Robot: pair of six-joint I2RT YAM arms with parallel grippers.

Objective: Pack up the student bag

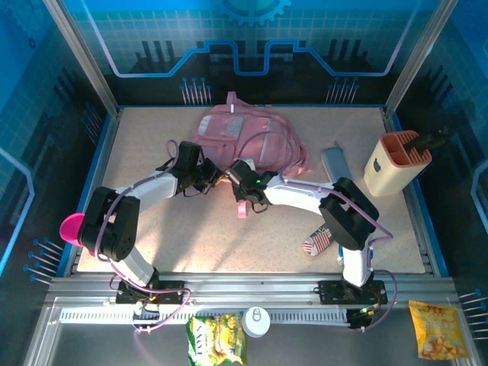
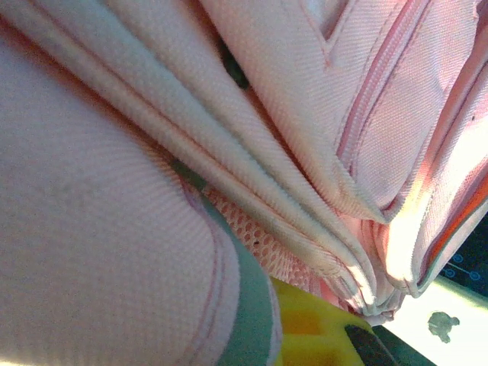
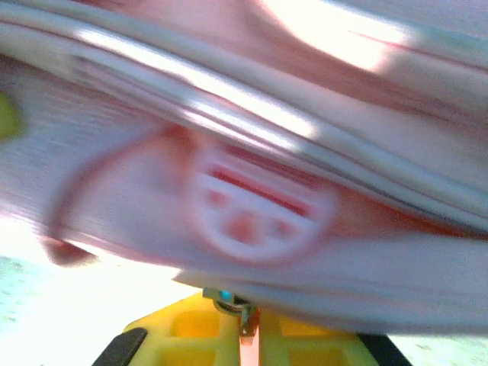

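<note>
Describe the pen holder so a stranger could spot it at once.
Start at the speckled table and go to its right edge, past the pink student bag. The pen holder stands upright there: beige body, orange slotted top, unlike the flat grey case beside it.

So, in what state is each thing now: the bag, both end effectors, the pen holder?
student bag: lying flat.
left end effector: shut, at the bag's near edge.
right end effector: part open, near a thin strip of the bag.
pen holder: upright, dark item sticking out.
</note>
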